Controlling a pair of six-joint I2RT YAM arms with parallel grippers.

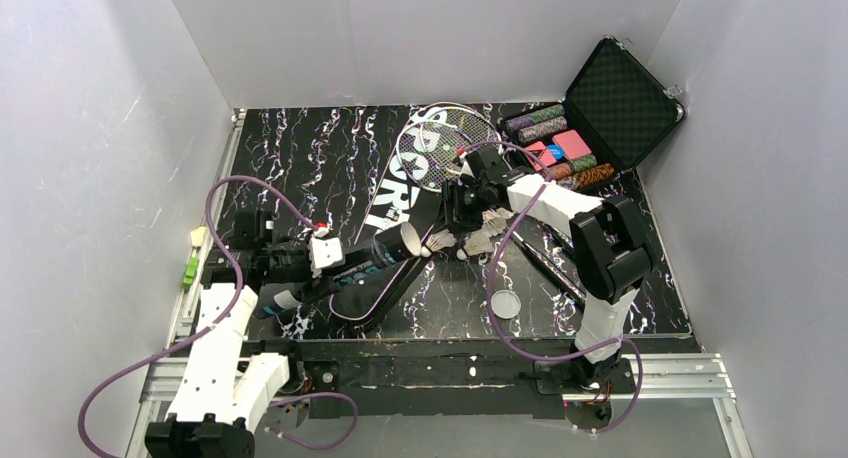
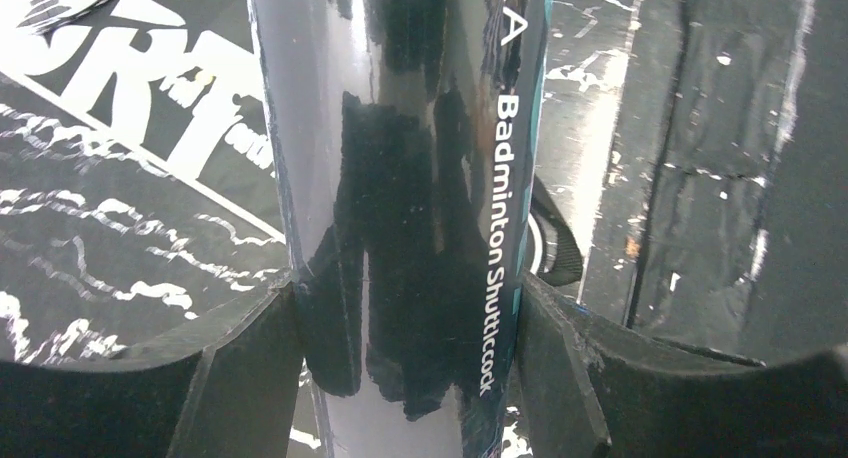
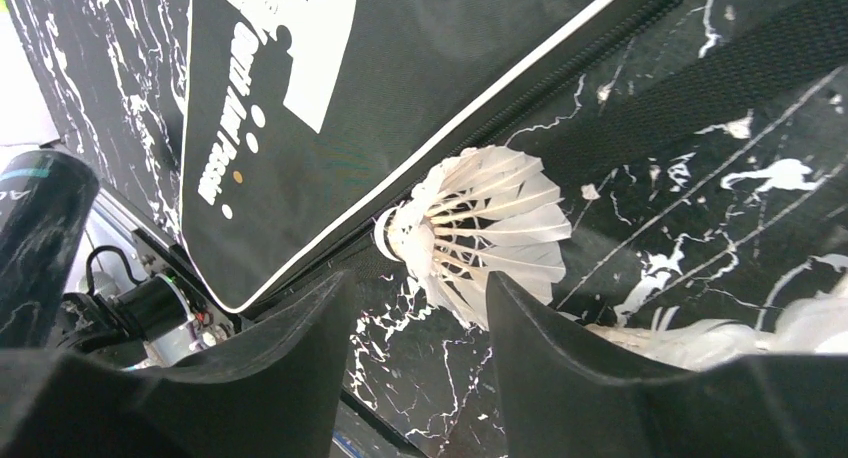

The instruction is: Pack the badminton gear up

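Observation:
My left gripper (image 2: 405, 348) is shut on the long black teal-printed tube (image 2: 400, 178). In the top view the tube (image 1: 375, 258) lies slanted, its open mouth toward the middle, with the left gripper (image 1: 345, 270) round its lower part. My right gripper (image 3: 415, 298) is open, low over the table. A white feather shuttlecock (image 3: 480, 228) lies just beyond its fingertips, against the edge of the black "SPORT" bag (image 3: 400, 68), its feathers brushing the right finger (image 3: 560, 378). From above, the right gripper (image 1: 452, 216) hangs over three shuttlecocks (image 1: 482, 240). A racket (image 1: 440, 143) rests on the bag (image 1: 395, 190).
An open black hard case of coloured poker chips (image 1: 625, 103) stands at the back right. A round clear lid (image 1: 506, 303) lies near the front. A thin dark shaft (image 1: 545, 266) crosses the table by the right arm. Another shuttlecock (image 3: 800, 328) lies right of my right gripper.

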